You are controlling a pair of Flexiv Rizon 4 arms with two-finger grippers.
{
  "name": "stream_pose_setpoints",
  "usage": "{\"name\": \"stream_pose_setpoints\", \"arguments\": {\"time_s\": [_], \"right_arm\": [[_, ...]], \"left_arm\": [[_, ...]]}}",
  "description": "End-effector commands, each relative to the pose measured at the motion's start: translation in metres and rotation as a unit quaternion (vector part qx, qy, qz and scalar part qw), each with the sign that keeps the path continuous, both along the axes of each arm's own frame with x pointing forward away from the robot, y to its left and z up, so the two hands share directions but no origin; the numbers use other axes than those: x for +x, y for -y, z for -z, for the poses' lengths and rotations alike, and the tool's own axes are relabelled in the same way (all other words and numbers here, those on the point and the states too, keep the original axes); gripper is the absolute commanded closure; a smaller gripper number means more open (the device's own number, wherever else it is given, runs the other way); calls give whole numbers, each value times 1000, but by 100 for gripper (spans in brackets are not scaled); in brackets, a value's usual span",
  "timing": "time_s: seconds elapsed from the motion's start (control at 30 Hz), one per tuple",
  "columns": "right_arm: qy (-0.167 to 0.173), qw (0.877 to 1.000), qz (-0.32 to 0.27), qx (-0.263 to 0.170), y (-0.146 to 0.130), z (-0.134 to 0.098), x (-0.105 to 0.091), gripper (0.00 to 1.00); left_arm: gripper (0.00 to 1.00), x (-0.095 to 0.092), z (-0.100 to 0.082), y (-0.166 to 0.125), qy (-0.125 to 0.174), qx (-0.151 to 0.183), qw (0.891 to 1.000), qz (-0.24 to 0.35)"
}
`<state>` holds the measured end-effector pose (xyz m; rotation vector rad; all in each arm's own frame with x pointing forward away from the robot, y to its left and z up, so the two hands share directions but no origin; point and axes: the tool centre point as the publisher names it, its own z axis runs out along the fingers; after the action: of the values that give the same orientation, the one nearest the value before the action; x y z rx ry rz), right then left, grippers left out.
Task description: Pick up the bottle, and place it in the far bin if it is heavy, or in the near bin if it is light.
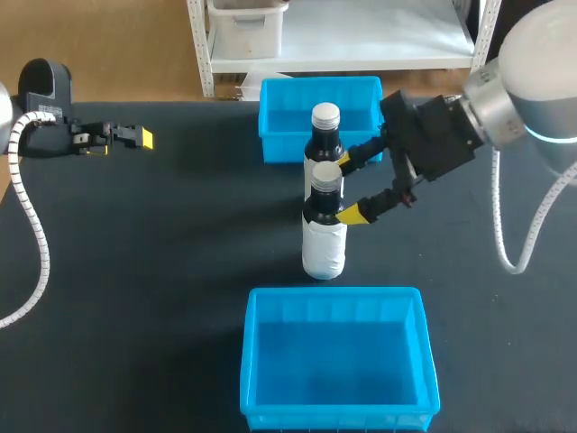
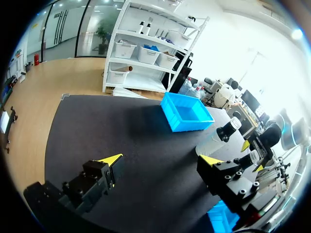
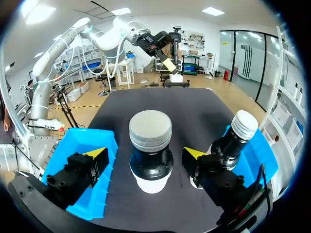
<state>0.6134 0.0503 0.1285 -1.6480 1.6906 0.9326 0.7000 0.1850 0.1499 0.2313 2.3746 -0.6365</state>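
Note:
Two dark bottles with white labels and pale caps stand mid-table. The nearer bottle (image 1: 323, 242) (image 3: 150, 148) has its neck between the fingers of my right gripper (image 1: 350, 189) (image 3: 146, 153), which is open, with a gap showing on each side. The farther bottle (image 1: 325, 135) (image 3: 237, 135) (image 2: 217, 138) stands just outside one right finger, close to the far blue bin (image 1: 270, 122) (image 2: 187, 114). The near blue bin (image 1: 334, 294) (image 3: 82, 145) sits at the table's front. My left gripper (image 1: 135, 137) (image 2: 160, 160) hangs open over the far left of the table, holding nothing.
The table is covered by a black mat (image 1: 162, 271). Both bins look empty. The two bottles stand a little apart, one behind the other. My right arm's white cable (image 1: 505, 244) hangs over the right side.

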Motion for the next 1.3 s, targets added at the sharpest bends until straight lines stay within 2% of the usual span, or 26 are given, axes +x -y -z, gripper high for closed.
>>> {"name": "stream_pose_setpoints", "arguments": {"time_s": [0.03,0.7,1.3], "right_arm": [[1,1000,6,5,-6,4,3,0],[1,1000,25,14,-28,10,4,0],[-1,999,42,20,-27,14,8,0]], "left_arm": [[0,0,0,0,0,0,1000,0],[0,0,0,0,0,0,1000,0],[0,0,0,0,0,0,1000,0]]}}
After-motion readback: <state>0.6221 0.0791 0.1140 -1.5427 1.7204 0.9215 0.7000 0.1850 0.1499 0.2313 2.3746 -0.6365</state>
